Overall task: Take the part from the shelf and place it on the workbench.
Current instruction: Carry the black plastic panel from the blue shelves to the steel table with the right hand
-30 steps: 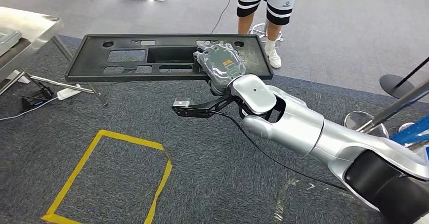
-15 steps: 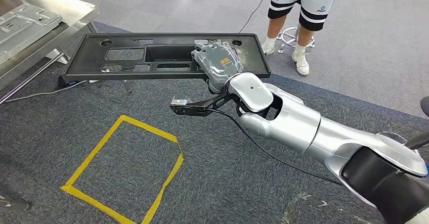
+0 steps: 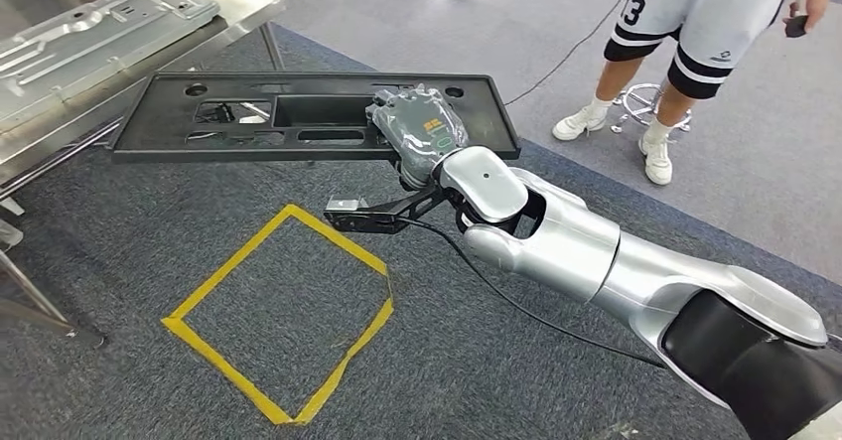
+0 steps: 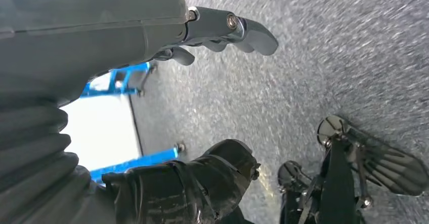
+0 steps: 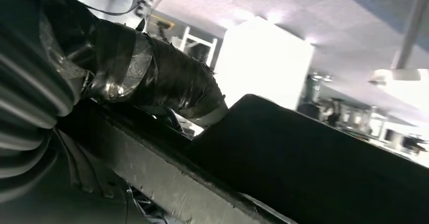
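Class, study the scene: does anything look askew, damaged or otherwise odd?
The yellow tape square on the carpet is crooked, and its tape wrinkles at the right corner. The right robot hand grips the long black part near one end, so most of it juts out unsupported. Nothing looks spilled.

The right robot hand (image 3: 422, 134) lies on top of the black part (image 3: 248, 127), so its fingers are hidden from above. The bench (image 3: 119, 23) is cut off by the picture's edge. The person (image 3: 695, 33) is cut off above the waist. The floor behind the left robot hand (image 4: 152, 37) is blurry.
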